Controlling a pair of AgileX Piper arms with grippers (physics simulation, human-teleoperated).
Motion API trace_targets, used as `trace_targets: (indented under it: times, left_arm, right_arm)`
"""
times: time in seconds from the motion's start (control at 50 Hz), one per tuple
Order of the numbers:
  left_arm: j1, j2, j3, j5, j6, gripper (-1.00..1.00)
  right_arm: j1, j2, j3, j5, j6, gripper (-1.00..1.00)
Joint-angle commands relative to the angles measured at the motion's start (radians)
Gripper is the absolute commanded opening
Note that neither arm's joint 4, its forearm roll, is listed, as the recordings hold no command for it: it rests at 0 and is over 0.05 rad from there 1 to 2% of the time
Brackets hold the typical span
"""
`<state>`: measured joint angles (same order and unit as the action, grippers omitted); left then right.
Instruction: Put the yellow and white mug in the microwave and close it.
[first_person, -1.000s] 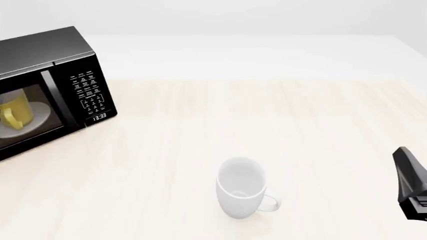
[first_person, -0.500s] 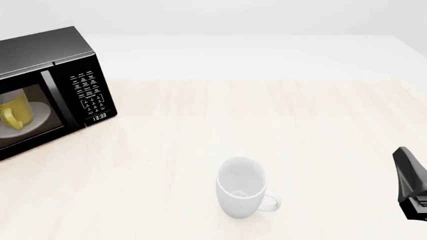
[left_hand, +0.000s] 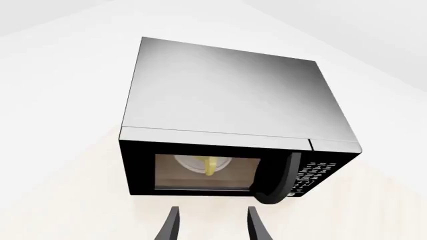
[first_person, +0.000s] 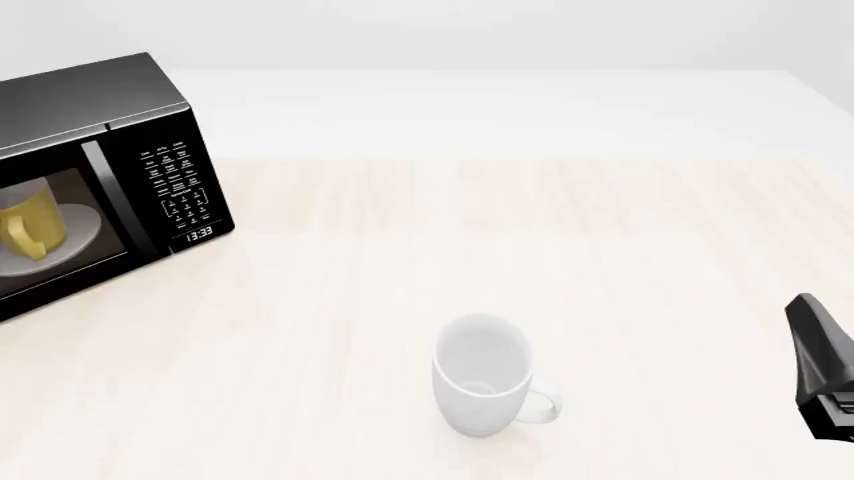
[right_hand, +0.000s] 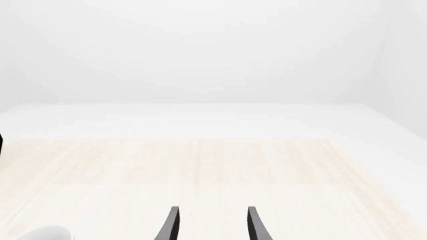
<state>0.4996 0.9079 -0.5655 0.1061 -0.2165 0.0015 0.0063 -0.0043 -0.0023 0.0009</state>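
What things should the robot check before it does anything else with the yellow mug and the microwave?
1. Yellow and white mug inside the microwave, on the white plate: ok.
2. Microwave door closed: ok, it looks flush in the left wrist view.
3. Left gripper empty and open, clear of the door: ok.
4. Right gripper empty and open: ok.
5. White mug left upright on the table, away from both arms: ok.
6. Door fully latched: cannot tell.
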Motion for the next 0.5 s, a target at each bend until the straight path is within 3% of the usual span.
trace_targets:
  times: [0.02,0.38,0.5]
  left_arm:
    - [-0.013,-0.075,-0.002,0.062,-0.001,1.0]
    - [-0.031,-0.193,-0.015,0.165,-0.017,1.0]
    - [-0.032,-0.221,0.021,0.177,-0.009,1.0]
  right_arm:
    - [0.0,0.0,0.0,0.0,0.0,1.0]
    - [0.0,0.0,0.0,0.0,0.0,1.0]
    - [0.0,0.0,0.0,0.0,0.0,1.0]
